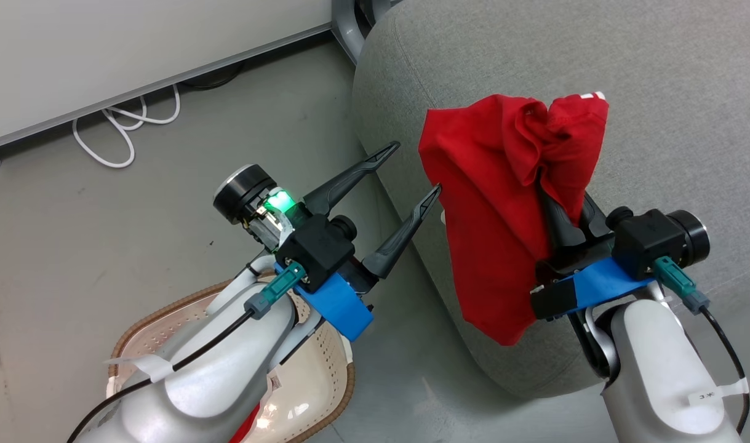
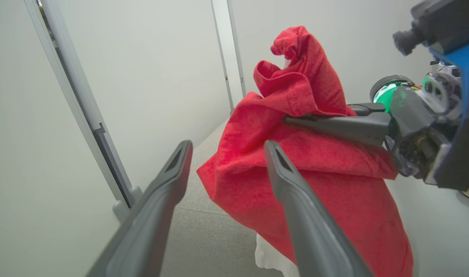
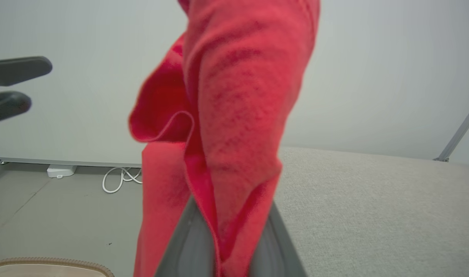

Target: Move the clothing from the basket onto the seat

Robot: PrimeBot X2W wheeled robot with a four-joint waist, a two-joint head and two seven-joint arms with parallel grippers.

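Two pale robot forearms fill the bottom of the head view, one at the lower left and one at the lower right, each ending in a black wrist block with a blue bracket.

The left gripper (image 1: 416, 167) reaches up and to the right over the grey floor (image 1: 104, 246). Its two long dark fingers are spread wide apart with nothing between them, and their tips stop just beside the left edge of a hanging red garment (image 1: 498, 203).

The right gripper (image 1: 568, 224) is clamped on that garment. Its fingers are closed together, and cloth bunches over them and hides their tips. The right wrist view shows the fabric pinched between the two fingers (image 3: 192, 242). The garment drapes down in loose folds, with a small white patch at its top edge. It hangs over the near left rounded corner of a large light-grey sofa (image 1: 627, 55) on the right of the scene. Whether the cloth touches the sofa cannot be told.

A cream perforated basket (image 1: 135, 332) with a brown woven rim sits on the floor at the near left, mostly hidden by the left forearm. A sliver of red shows inside it at the bottom edge.

A white cable (image 1: 125, 132) loops on the floor at the far left, below a pale wall panel.
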